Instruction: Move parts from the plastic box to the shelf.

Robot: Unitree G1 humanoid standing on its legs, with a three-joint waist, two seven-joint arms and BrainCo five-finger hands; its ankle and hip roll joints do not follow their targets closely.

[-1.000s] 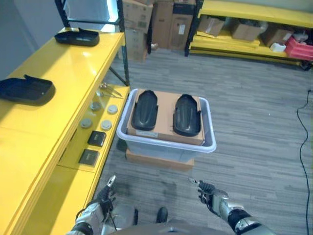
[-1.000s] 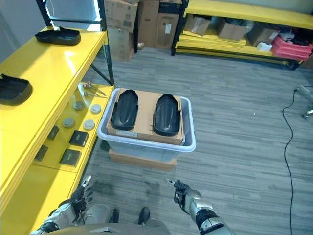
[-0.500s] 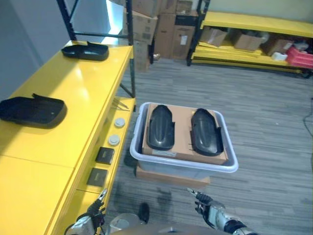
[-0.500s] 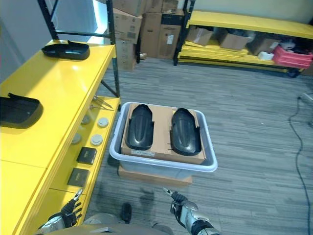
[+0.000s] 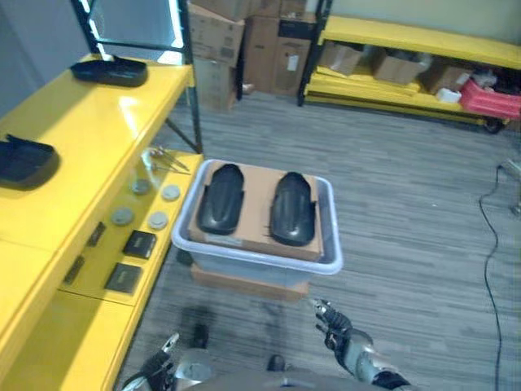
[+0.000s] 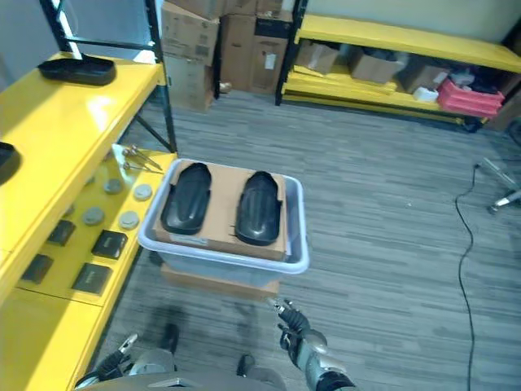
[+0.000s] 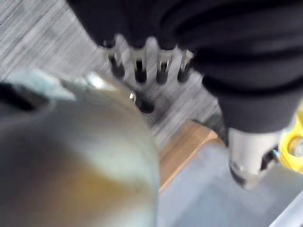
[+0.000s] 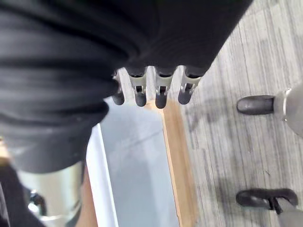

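A clear plastic box [image 5: 259,259] stands on the floor ahead of me, lined with a cardboard sheet. Two black oval parts lie side by side on that sheet, one on the left [image 5: 220,198] and one on the right [image 5: 291,208]. On the yellow shelf [image 5: 89,122] to my left rest two more black parts, a near one [image 5: 24,159] and a far one [image 5: 110,71]. My left hand [image 5: 160,371] hangs low by the shelf's front, open and empty. My right hand [image 5: 338,334] is low, just short of the box, open with relaxed fingers [image 8: 149,92].
The box sits on a flat cardboard carton [image 5: 244,281]. The shelf's lower tier holds round discs [image 5: 157,220], black square pieces [image 5: 138,243] and metal tools [image 5: 167,159]. Cardboard cartons [image 5: 216,32] and a yellow rack [image 5: 407,37] stand at the back.
The whole picture has shifted, so the camera moved; the box and shelf keep their places. Both hands stay low and empty.
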